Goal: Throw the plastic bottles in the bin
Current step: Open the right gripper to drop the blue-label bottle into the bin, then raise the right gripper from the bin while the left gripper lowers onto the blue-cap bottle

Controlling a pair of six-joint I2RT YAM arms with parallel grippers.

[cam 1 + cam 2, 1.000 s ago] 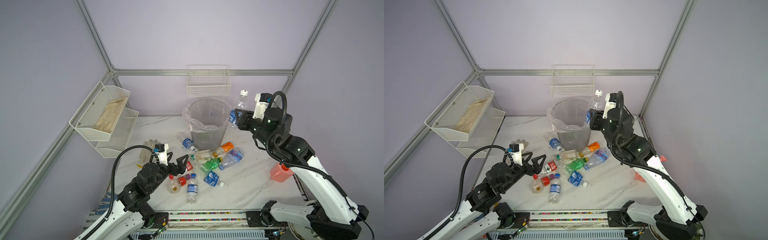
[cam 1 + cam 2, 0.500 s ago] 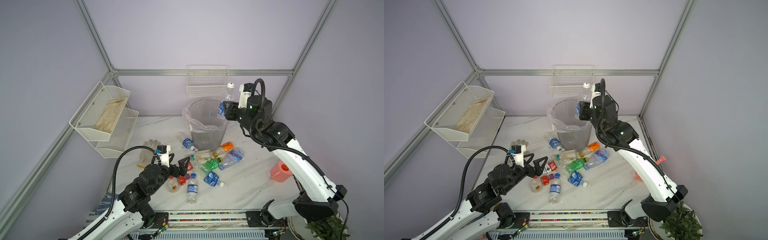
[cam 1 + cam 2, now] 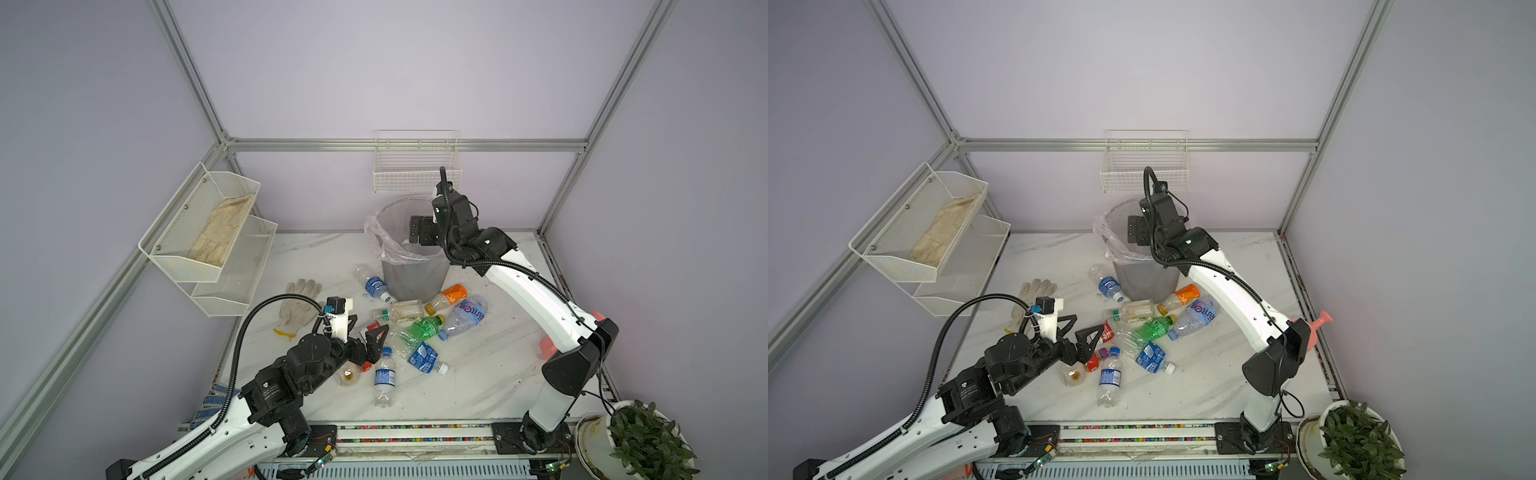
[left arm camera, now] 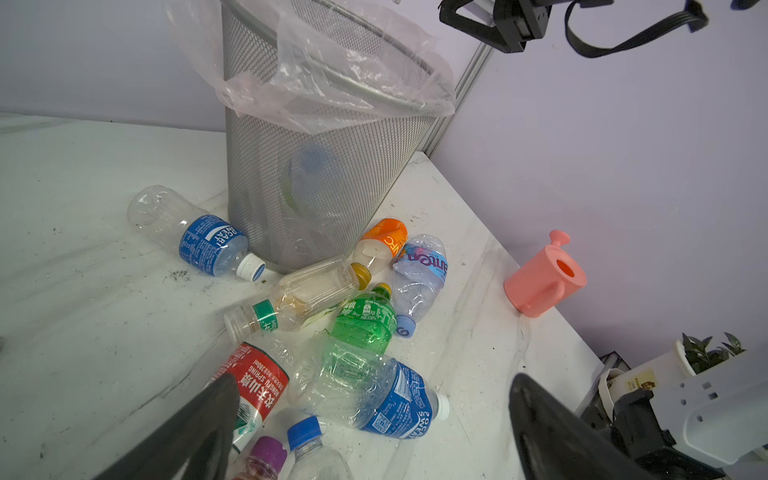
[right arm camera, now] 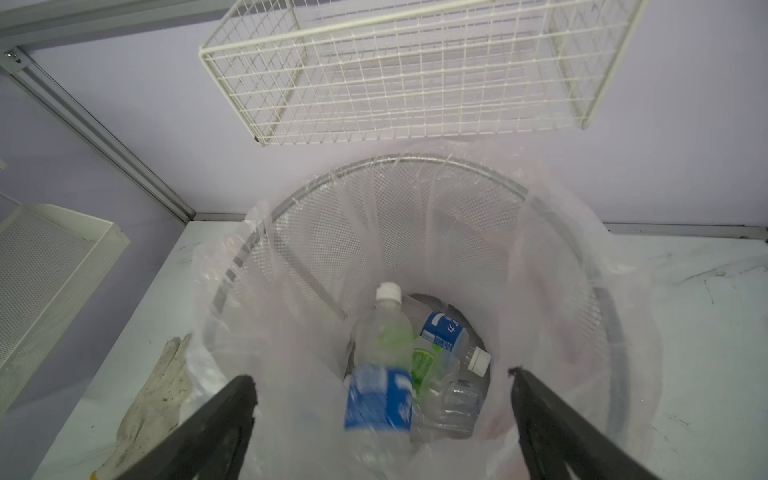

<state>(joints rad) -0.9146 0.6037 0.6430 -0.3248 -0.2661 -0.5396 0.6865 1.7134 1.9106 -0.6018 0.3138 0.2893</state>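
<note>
The bin (image 3: 415, 270) (image 3: 1144, 278), grey mesh with a clear bag, stands at the back middle. My right gripper (image 3: 411, 241) (image 5: 380, 376) hangs open over its mouth. Below the jaws a blurred clear bottle with a blue label (image 5: 380, 399) is falling free into the bin, onto other bottles (image 5: 444, 332) at the bottom. Several plastic bottles lie in front of the bin, among them a green one (image 3: 419, 328), an orange-labelled one (image 3: 451, 295) and a blue-labelled one (image 4: 395, 399). My left gripper (image 3: 368, 328) (image 4: 374, 384) is open and empty high above the front left of this pile.
A white glove (image 3: 299, 303) lies left of the pile. A pink watering can (image 4: 544, 278) stands by the right wall. A white wire basket (image 3: 415, 166) hangs above the bin, and a mesh two-tier shelf (image 3: 208, 232) is on the left wall. A potted plant (image 3: 640, 440) sits off the front right corner.
My right gripper swung left from beside the bin to over its mouth, then opened and let go of the blue-labelled bottle. The left gripper edged slightly towards the pile.
</note>
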